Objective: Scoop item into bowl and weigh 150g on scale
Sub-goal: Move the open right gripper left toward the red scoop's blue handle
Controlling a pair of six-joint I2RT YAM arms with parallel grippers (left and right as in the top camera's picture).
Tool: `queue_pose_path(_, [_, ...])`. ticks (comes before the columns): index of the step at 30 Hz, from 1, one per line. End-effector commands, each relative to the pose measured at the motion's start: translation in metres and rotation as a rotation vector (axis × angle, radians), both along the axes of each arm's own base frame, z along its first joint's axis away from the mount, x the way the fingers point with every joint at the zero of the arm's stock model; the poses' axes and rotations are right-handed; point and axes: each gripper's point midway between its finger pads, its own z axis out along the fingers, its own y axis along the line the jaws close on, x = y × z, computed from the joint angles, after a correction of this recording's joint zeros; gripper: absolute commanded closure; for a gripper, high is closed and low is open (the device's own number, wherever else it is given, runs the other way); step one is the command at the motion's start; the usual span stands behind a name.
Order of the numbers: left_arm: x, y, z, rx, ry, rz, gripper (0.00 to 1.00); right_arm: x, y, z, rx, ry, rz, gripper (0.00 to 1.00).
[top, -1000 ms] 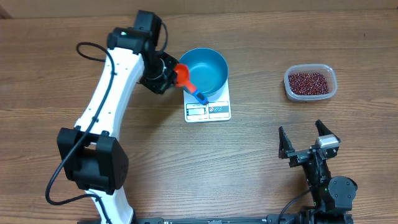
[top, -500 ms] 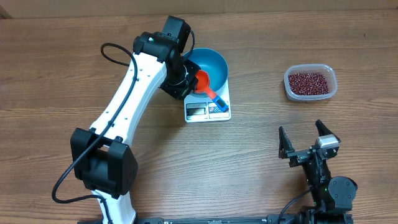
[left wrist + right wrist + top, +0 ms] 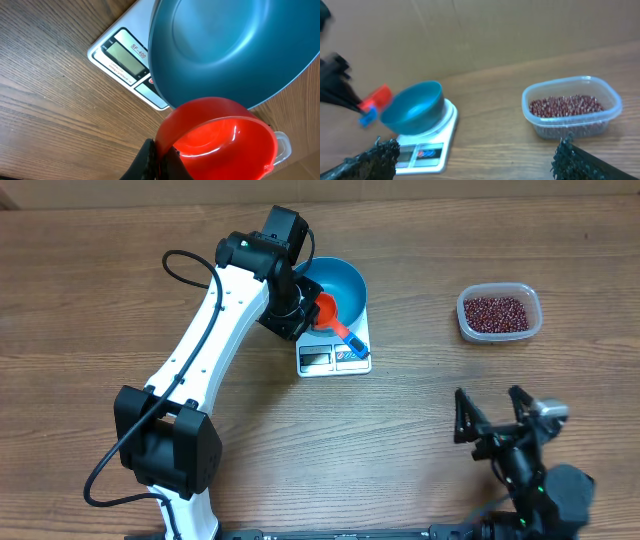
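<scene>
Two arms stand at a wooden table (image 3: 90, 270), described here from the largest item to the smallest. The white left arm (image 3: 215, 320) reaches forward, and the left gripper (image 3: 303, 315) is clamped shut on the wall of a red scoop (image 3: 326, 309); the wrist view shows the dark fingers (image 3: 150, 162) pinching the cup's rim. The right gripper (image 3: 495, 418) is held well above bare wood, well to the right of the left one, with its jaws spread wide and nothing between them. Just ahead of the left gripper sits the blue bowl (image 3: 338, 278), upright on the far part of the white scale (image 3: 332, 358). The scale's long axis runs away from the arms, and its display edge faces back toward them, uncovered; the reading is too small to make out. From the right gripper, bowl and scale lie ahead and far to the left. A clear plastic tub (image 3: 499, 335) stands ahead of the right gripper, well apart from it, with open table between. The scoop's long axis runs diagonally: its cup lies at the bowl's near rim beside the left fingers, and its blue handle (image 3: 353, 345) points away from them, rightward over the scale. Whether cup and bowl touch cannot be told. The beans (image 3: 497, 311) form a maroon heap inside the tub.
</scene>
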Motion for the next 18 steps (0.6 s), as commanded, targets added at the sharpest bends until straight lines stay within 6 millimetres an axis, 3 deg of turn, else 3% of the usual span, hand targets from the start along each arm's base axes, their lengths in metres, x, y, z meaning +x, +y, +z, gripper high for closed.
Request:
queue_pose_path(1, [0.005, 0.0, 0.019, -0.011, -0.043, 0.044, 0.96, -0.015, 0.001, 0.047, 0.06, 0.0, -0.008, 0.0])
queue_pose_path(6, [0.005, 0.0, 0.019, -0.014, -0.035, 0.066, 0.96, -0.016, 0.009, 0.062, 0.132, 0.143, 0.022, 0.0])
queue_pose_path(9, [0.005, 0.0, 0.019, -0.016, -0.03, 0.08, 0.96, -0.005, 0.034, 0.07, 0.194, 0.248, 0.167, 0.0])
queue_pose_path(13, [0.004, 0.0, 0.019, -0.019, -0.028, 0.078, 0.96, 0.013, 0.063, 0.065, 0.272, 0.352, 0.358, 0.0])
queue_pose_path(18, [0.004, 0.0, 0.019, -0.021, -0.029, 0.079, 0.96, 0.035, 0.081, 0.05, 0.345, 0.447, 0.49, 0.0])
